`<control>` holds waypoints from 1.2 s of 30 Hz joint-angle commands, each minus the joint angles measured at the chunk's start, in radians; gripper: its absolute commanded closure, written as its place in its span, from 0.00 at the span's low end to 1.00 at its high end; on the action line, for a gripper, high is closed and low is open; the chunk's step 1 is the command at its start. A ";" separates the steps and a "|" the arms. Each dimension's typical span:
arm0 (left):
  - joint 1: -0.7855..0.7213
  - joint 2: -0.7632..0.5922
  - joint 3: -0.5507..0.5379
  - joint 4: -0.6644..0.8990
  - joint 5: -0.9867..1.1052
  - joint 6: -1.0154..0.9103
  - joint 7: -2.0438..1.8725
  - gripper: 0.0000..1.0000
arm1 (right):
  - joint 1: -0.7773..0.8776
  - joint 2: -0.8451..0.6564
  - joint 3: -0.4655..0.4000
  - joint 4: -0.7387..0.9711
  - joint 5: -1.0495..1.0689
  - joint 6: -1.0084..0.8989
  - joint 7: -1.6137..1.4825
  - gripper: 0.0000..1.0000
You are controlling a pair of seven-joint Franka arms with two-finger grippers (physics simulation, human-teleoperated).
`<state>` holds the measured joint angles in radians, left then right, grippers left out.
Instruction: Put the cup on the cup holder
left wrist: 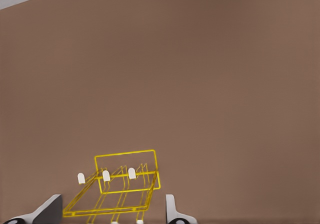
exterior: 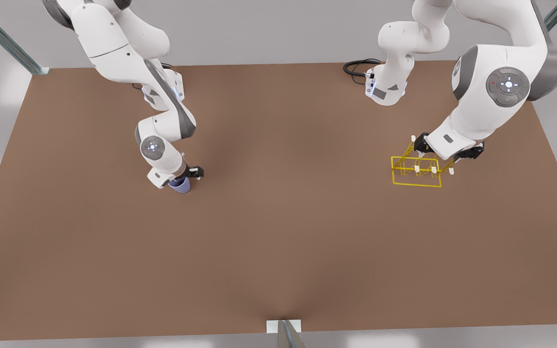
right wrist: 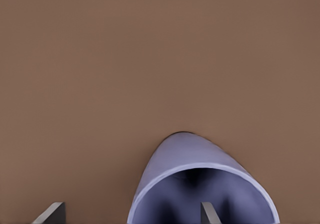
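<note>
Straddling the cup's (right wrist: 200, 184) rim, apparently: right tool (right wrist: 132, 213).

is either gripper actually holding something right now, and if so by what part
Nothing is clearly held. The right gripper straddles the cup's rim, fingers apart; the left gripper, fingers apart, is at the cup holder.

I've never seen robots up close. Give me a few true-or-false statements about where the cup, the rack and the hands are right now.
1. The cup sits on the cup holder. False: they are far apart on the table.
2. The right hand is at the cup, one finger inside its rim. True.
3. The left hand is open at the cup holder. True.
4. The cup holder is red. False: yellow wire, white-tipped prongs.
5. The cup has a handle. False: none shows.
</note>
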<state>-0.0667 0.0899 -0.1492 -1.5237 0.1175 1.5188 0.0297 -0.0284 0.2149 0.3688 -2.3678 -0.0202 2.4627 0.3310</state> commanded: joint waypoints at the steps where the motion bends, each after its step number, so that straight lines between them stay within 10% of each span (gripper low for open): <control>1: 0.001 0.001 0.000 0.000 0.001 0.000 0.024 0.00 | -0.001 0.014 -0.001 0.004 -0.007 0.022 0.052 0.00; 6: 0.001 0.010 0.002 0.000 -0.001 0.001 0.024 0.00 | -0.002 0.024 -0.001 0.007 -0.007 0.021 0.086 0.37; 9: 0.001 0.019 0.002 0.000 -0.001 0.006 0.026 0.00 | -0.011 0.023 -0.001 0.010 -0.007 0.016 0.080 0.79; 21: 0.001 0.021 0.005 0.000 0.001 0.006 0.026 0.00 | -0.008 -0.002 0.009 0.151 0.011 -0.154 0.077 0.79; 27: 0.001 0.022 0.007 0.000 0.001 0.008 0.026 0.00 | 0.005 0.050 0.139 0.561 0.476 -0.430 -0.052 0.79; 36: 0.001 0.028 0.007 0.002 0.001 0.017 0.026 0.00 | 0.255 0.879 0.134 1.406 1.005 -0.726 -0.747 0.79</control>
<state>-0.0660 0.1189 -0.1421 -1.5222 0.1168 1.5306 0.0518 0.1956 1.0225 0.5020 -1.0512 0.8545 1.9220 0.1193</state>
